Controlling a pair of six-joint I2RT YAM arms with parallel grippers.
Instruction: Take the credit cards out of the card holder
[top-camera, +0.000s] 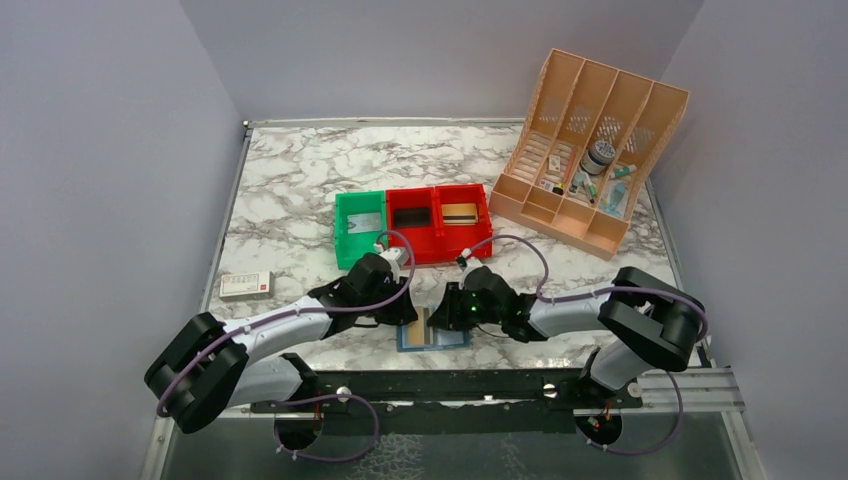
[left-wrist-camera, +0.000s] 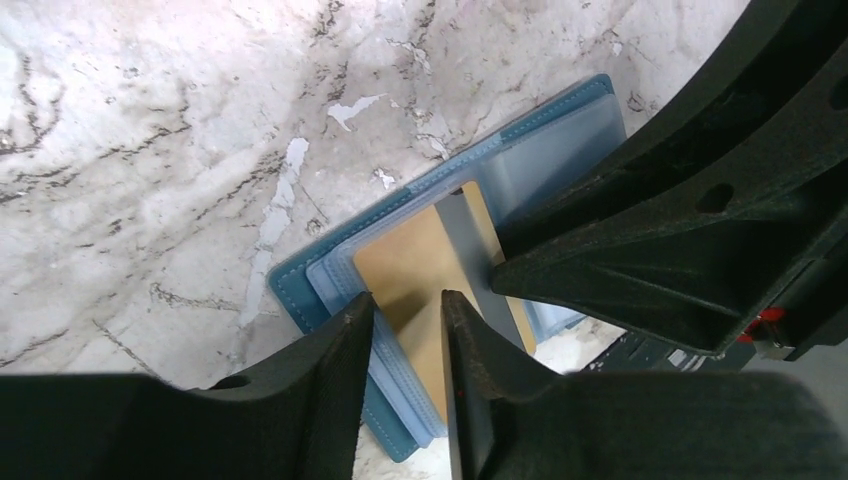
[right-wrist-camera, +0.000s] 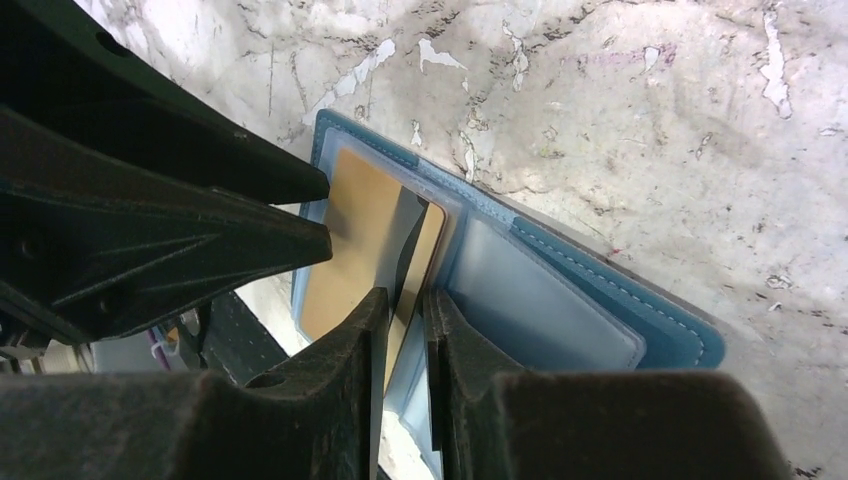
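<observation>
The card holder (right-wrist-camera: 585, 300) lies open and flat on the marble worktop (top-camera: 300, 170), right under the two tools, which meet nose to nose over it. On the panel nearer the left tool (left-wrist-camera: 408, 300) lies a tan-gold card (left-wrist-camera: 410, 270). The other panel, a clear pocket with a blue edge, shows bare on the far side of the right tool (right-wrist-camera: 405, 300).

The left tool's jaws stand partly apart, a plain gap between them, with the tan-gold card showing through the gap. Its fingertips are on or just over that card, and I cannot tell which. The tan card (left-wrist-camera: 468, 235) has a narrow grey stripe across it. Its edge runs into the slim gap between the right tool's jaws, which are close together. Whether they actually pinch it I cannot tell from here.

Beyond both tools, well apart from the holder, sit a green bin (top-camera: 355, 250) and two red bins (top-camera: 440, 245) in a row. Off past the right tool stands a peach file rack (top-camera: 560, 90), and out to the side of the left tool lies a white-and-red flat box (top-camera: 246, 285).
</observation>
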